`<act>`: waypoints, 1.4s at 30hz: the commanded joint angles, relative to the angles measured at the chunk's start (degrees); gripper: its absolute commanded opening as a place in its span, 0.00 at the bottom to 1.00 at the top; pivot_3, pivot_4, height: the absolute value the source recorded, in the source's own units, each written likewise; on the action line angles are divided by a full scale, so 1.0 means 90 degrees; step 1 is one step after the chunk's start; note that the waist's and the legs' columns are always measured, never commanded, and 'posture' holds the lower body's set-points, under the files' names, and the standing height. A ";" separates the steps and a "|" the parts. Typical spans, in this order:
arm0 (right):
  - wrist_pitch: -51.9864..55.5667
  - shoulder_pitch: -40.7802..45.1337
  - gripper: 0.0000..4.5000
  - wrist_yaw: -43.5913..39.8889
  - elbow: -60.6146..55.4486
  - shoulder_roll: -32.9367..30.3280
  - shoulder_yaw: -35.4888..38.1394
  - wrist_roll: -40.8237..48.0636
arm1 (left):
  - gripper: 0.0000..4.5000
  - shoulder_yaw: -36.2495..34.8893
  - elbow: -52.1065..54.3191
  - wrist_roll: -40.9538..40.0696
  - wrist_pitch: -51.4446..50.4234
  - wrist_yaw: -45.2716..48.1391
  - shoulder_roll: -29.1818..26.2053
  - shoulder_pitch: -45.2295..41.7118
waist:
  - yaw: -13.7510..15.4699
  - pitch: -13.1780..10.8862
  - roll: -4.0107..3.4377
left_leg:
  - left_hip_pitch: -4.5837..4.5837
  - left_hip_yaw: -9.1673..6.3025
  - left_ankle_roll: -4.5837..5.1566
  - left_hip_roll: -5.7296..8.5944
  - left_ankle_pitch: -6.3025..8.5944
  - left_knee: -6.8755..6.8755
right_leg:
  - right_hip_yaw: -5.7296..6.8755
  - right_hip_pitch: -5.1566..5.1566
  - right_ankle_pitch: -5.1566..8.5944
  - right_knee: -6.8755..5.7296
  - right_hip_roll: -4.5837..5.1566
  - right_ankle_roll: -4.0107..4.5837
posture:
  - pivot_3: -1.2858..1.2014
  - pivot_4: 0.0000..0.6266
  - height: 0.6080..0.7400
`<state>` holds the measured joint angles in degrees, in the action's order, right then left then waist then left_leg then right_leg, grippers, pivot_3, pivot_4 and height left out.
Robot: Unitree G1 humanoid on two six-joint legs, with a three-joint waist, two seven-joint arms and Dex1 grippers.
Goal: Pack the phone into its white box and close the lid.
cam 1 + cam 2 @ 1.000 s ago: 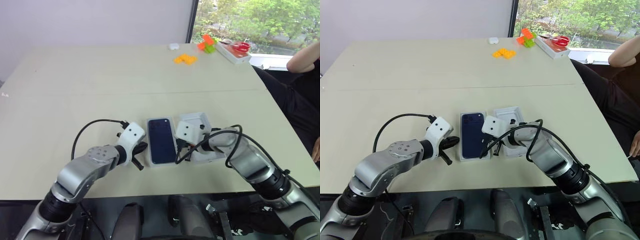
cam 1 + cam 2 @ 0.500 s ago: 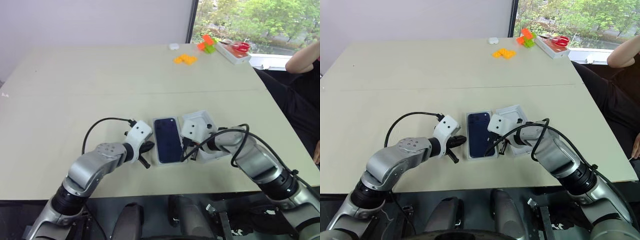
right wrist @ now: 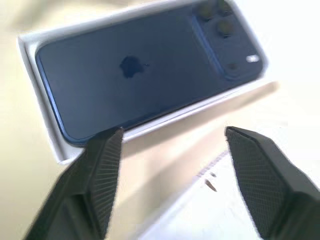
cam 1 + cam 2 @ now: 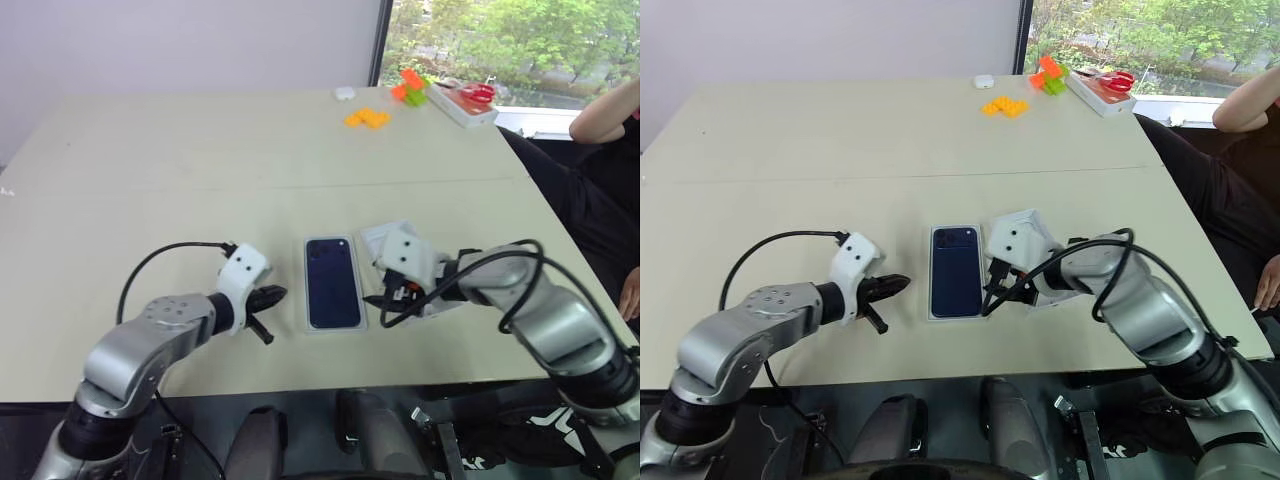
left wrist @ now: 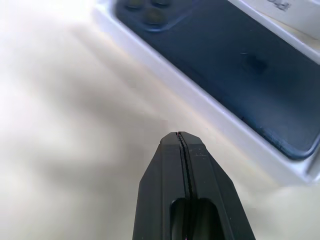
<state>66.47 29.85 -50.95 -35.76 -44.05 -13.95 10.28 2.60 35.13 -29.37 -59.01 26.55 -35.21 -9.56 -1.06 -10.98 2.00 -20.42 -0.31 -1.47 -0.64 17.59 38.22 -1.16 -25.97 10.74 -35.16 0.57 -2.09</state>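
And the right gripper has just let go: a second ago it sat shut against the tray's right edge, now its two black ribbed fingers stand wide apart with nothing between them, lifted a little off the table. The slim, glossy navy-blue phone is home, lying flat, camera cluster at the far end, inside the shallow white cardboard box, whose thin rim frames it on all sides. Over that same second, tray and phone have swung from a slight tilt to nearly square with the table's near edge. My read: packing is done, only the lid is left.

The left gripper sits at nine o'clock from the tray, apart from it, fingers pressed together on nothing, and it has backed away leftward from the rim it was nudging.

The deep white cardboard lid sits at three o'clock from the tray, just beside it, mostly hidden behind the right wrist; what it holds, if anything, I cannot tell. Way out at one o'clock on the beige table, a flat white tray carries something red, with loose orange blocks nearby.
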 commanded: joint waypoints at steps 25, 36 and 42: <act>0.2892 0.0671 0.01 0.3320 0.1312 0.1310 0.0943 0.2015 | 0.00 -0.0114 0.0095 0.0316 0.2972 0.2550 -0.1219 0.0991 | -0.0029 0.0000 -0.0003 | -0.0009 0.0009 0.0002 -0.0007 0.0001 -0.0001 | -0.0007 -0.0010 -0.0001 0.0003 0.0000 -0.0001 | 0.52 0.24 0.99; 0.2892 0.1780 0.01 0.3718 0.1334 0.2787 0.3593 0.4257 | 0.00 -0.1187 -0.0707 0.0492 0.3067 0.1953 -0.1098 0.1420 | -0.0183 -0.0002 -0.0005 | -0.0011 0.0007 0.0011 -0.0022 0.0006 -0.0009 | -0.0011 -0.0023 -0.0015 -0.0002 -0.0012 -0.0026 | 0.52 0.24 0.99; 0.2892 0.1563 0.01 0.5742 0.2069 0.5201 0.4367 0.6548 | 0.00 -0.1739 -0.1315 0.0467 0.3144 0.1748 -0.1028 0.1061 | -0.0161 -0.0001 -0.0008 | -0.0015 0.0003 0.0019 -0.0084 0.0011 -0.0009 | -0.0010 -0.0030 -0.0026 -0.0003 -0.0059 -0.0010 | 0.52 0.24 0.99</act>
<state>92.12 43.73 -5.35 -18.60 -0.48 23.03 63.03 -10.89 23.37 -24.72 -31.86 42.50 -44.47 1.17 -2.51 -11.00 1.93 -20.56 -0.28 -1.29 -1.42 17.68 38.15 -1.25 -26.25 10.49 -35.20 0.02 -2.16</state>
